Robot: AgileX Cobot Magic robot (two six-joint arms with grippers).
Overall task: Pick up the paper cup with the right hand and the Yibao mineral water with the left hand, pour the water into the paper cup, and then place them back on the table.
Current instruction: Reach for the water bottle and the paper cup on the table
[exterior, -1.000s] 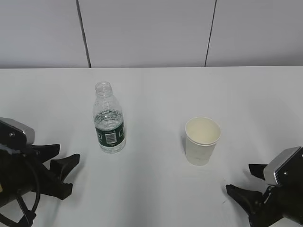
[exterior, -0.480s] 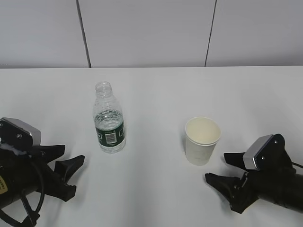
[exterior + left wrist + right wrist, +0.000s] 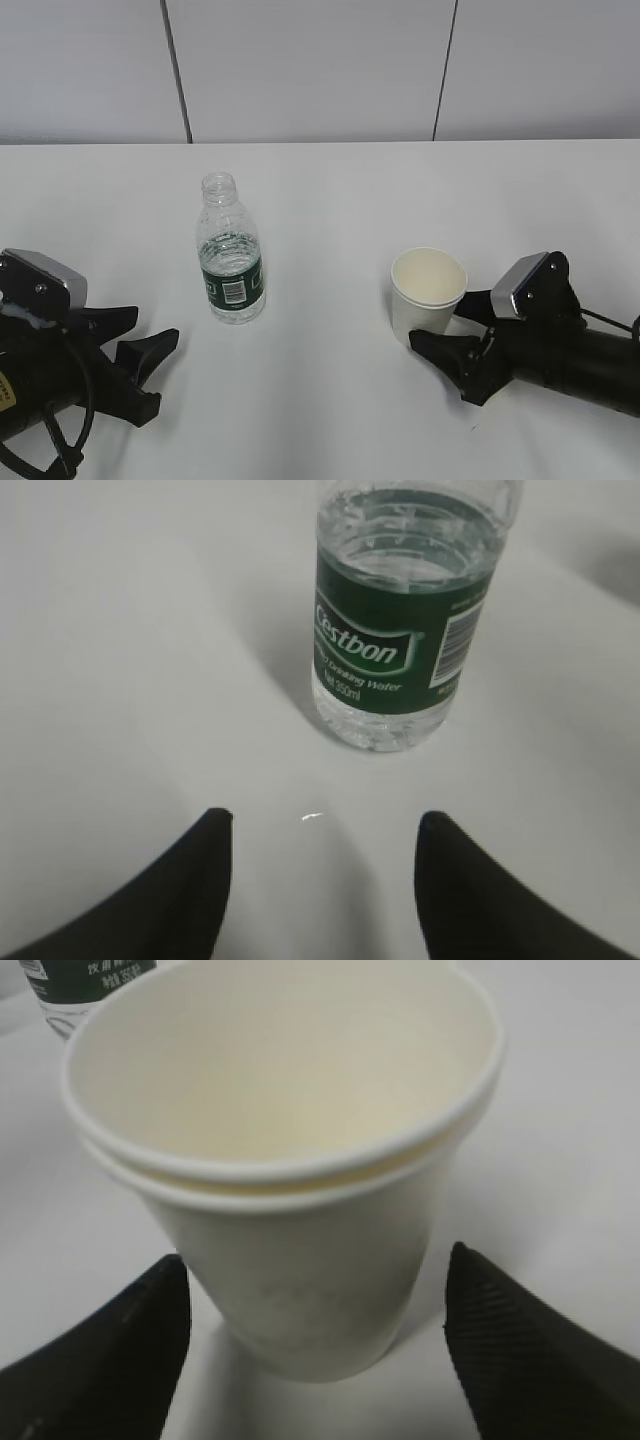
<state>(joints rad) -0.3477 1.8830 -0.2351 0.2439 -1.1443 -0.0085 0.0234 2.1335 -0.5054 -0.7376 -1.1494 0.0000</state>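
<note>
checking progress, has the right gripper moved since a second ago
Yes. The right gripper has moved left and up the table to the cup, its open fingers now either side of the cup's base.

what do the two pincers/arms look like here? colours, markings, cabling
Both are black. The left pincer has pointed black fingers, a grey-silver block on the wrist, a looping black cable and a yellow sticker on the arm. The right pincer has matching pointed fingers, textured inner faces and a grey-silver block; no sticker is visible.

The white table carries the capless Yibao mineral water upright, with the paper cup standing well apart.
</note>
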